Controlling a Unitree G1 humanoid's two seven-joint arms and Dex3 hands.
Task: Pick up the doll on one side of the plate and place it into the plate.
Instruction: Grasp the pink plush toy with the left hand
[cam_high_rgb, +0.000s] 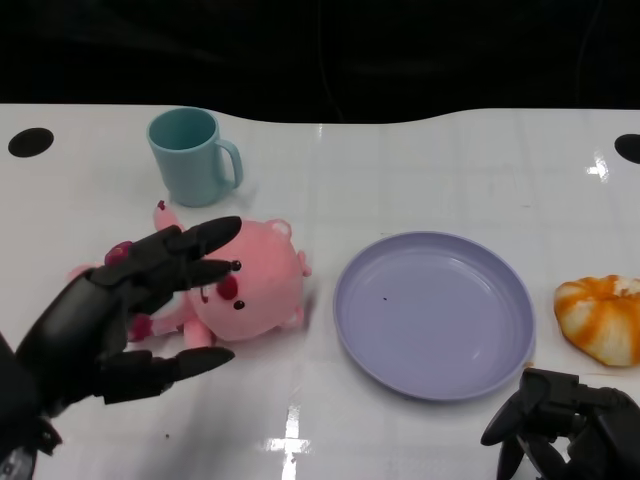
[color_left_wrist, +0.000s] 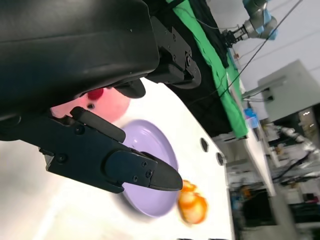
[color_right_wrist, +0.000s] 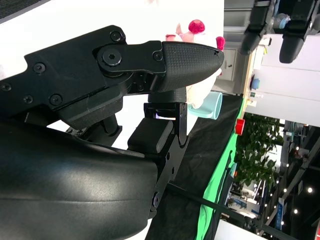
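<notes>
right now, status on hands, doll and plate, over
Left hand open, fingers spread over pink doll, no grip yet. Right hand curled, idle. Purple plate bare, path clear.

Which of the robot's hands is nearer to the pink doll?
Left. The left hand hovers open over the pink doll; the right hand sits beyond the plate.

Both the left hand (cam_high_rgb: 120, 310) and the right hand (cam_high_rgb: 565, 420) were matte black, with screw-studded segments and textured fingertips (color_right_wrist: 192, 55).
</notes>
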